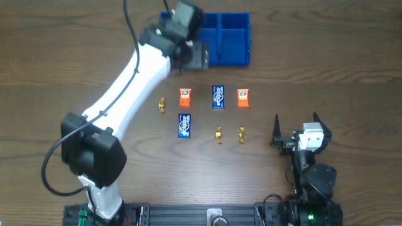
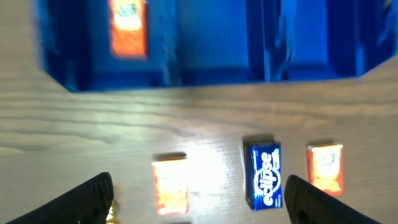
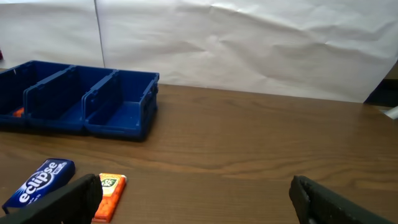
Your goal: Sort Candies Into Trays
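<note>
A blue three-compartment tray (image 1: 233, 39) stands at the back of the table. My left gripper (image 2: 199, 200) hangs open and empty above the table just in front of the tray (image 2: 205, 68), whose left compartment holds one orange candy box (image 2: 127, 28). Below it lie an orange box (image 2: 170, 184), a blue gum pack (image 2: 264, 176) and another orange box (image 2: 325, 168). The top view adds a second blue pack (image 1: 184, 125) and three gold-wrapped candies (image 1: 162, 105) (image 1: 218, 135) (image 1: 242, 134). My right gripper (image 1: 295, 122) rests open near the right base, away from the candies.
The brown wooden table (image 1: 326, 69) has free room to the right and left of the candy rows. In the right wrist view the tray (image 3: 118, 102) stands before a white sheet backdrop (image 3: 249, 43), with a blue pack (image 3: 38, 182) and an orange box (image 3: 110, 188) close by.
</note>
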